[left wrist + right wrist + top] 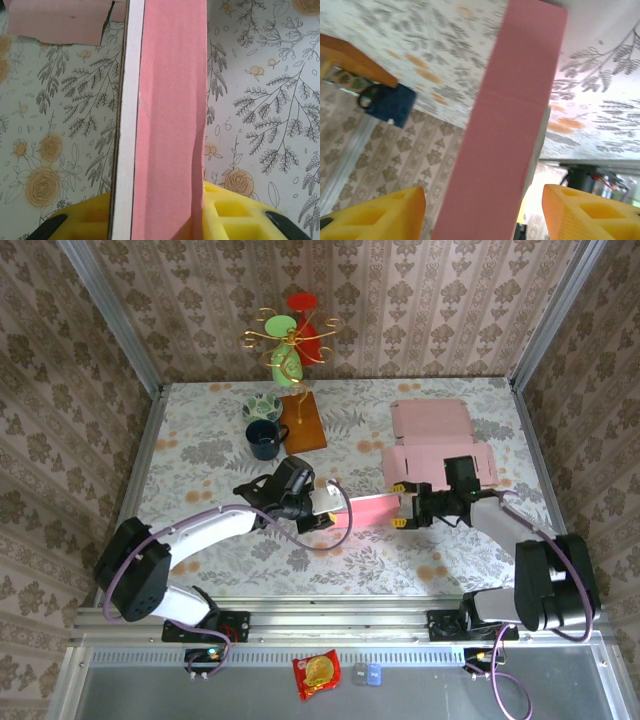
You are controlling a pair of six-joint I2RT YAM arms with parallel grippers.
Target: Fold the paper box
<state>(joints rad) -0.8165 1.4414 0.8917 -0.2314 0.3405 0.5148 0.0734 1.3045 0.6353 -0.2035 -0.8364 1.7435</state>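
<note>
Our left gripper [156, 216] was clamped on one end of the folded pink paper box [365, 508]. Our right gripper [482, 212] stood parted, its pads clear of the other end. The box spanned between them mid-table [200, 445], near flat pink blanks [430, 425].

We see the paper box [170, 125] as thin pink card, matt, with a raw white edge. The fingers [235, 210] of the left gripper [160, 217] look like matt yellow plastic with square hollows. The table [260, 100] has a smooth printed cover. The board [303, 422] is wood, the mug [265, 440] glossy, the frame [350, 612] bare metal.
</note>
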